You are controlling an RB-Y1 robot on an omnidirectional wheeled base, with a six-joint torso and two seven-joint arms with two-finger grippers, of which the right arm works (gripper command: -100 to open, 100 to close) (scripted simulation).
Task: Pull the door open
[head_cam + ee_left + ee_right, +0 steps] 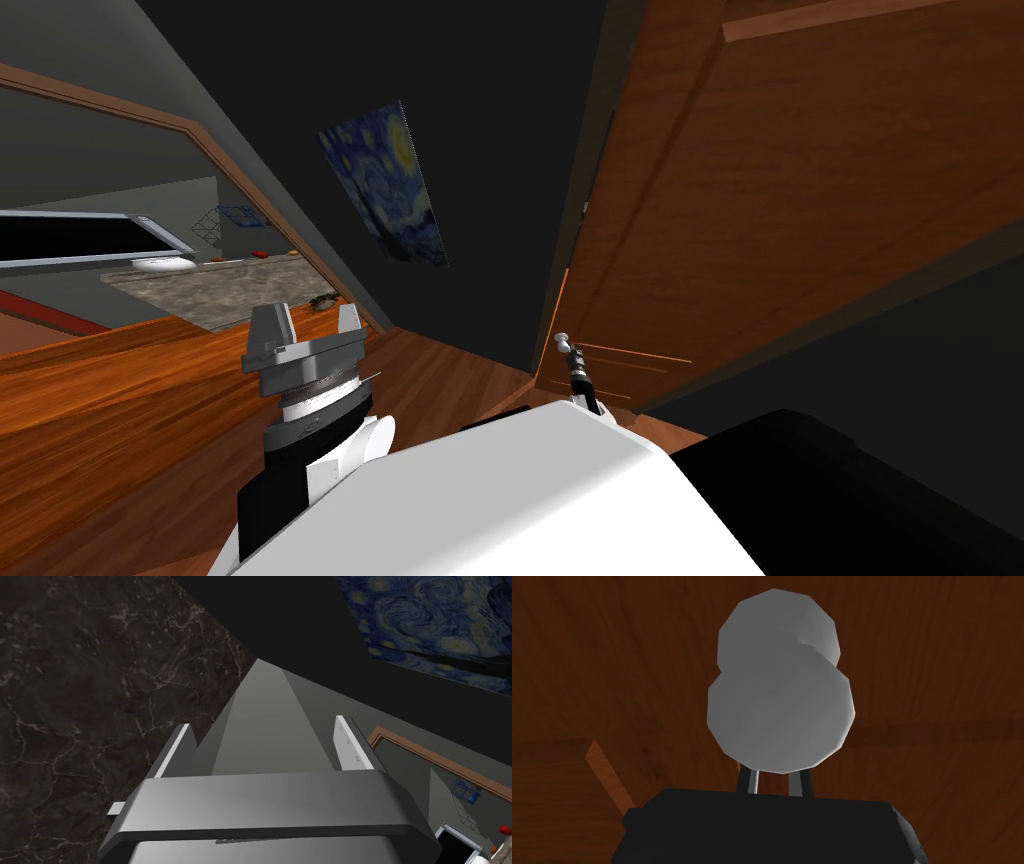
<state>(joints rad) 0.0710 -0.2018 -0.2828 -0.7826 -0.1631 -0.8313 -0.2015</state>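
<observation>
Grasp step: right gripper [774,782] pinched narrow at the knob [779,701] (tips hidden, grip looks made), next needs a steady backward pull to swing the door [800,200].

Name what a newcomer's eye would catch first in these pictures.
A big grey knob on the brown wooden door, right at the right gripper. Next, the swirling blue night-sky painting on the dark wall, beyond the open left gripper.

knob [779,683] and wooden door [937,676] block ahead; open floor [120,400] leftward.
</observation>
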